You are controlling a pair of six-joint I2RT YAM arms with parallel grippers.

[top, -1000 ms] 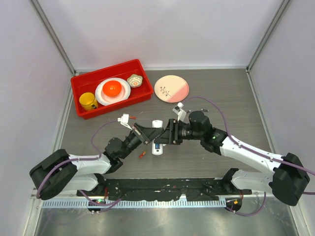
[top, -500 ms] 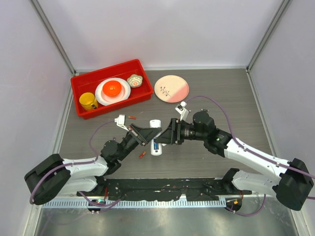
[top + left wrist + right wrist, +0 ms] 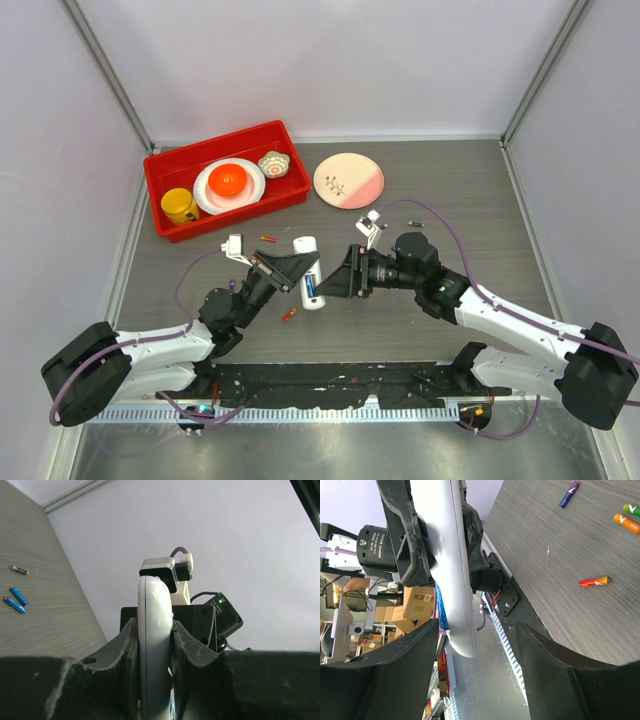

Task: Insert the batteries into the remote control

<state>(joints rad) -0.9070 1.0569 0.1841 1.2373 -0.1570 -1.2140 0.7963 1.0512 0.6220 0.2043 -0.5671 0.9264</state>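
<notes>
- Your left claw (image 3: 292,270) is clamped on the remote control (image 3: 312,274), pinching its two broad faces. The left wrist view shows it edge-on between the fingers (image 3: 120,645).
- The remote control is held up off the table (image 3: 480,200), over the middle and a little toward the left edge. A blue cell (image 3: 310,291) shows in its bay.
- Your right claw (image 3: 336,282) sits just beside the remote control on its right side, jaws spread wide and gripping nothing (its own camera shows both fingers (image 3: 390,680) apart, with the remote's rounded end out ahead between them, touching neither).
- Loose cells lie on the table:
  - an orange-red battery (image 3: 594,582) toward the near edge, just below the left claw;
  - two blue batteries (image 3: 15,600) side by side;
  - an orange battery (image 3: 626,523), a green battery (image 3: 632,509) and a purple battery (image 3: 568,494), all at the rim of the right wrist view.
</notes>
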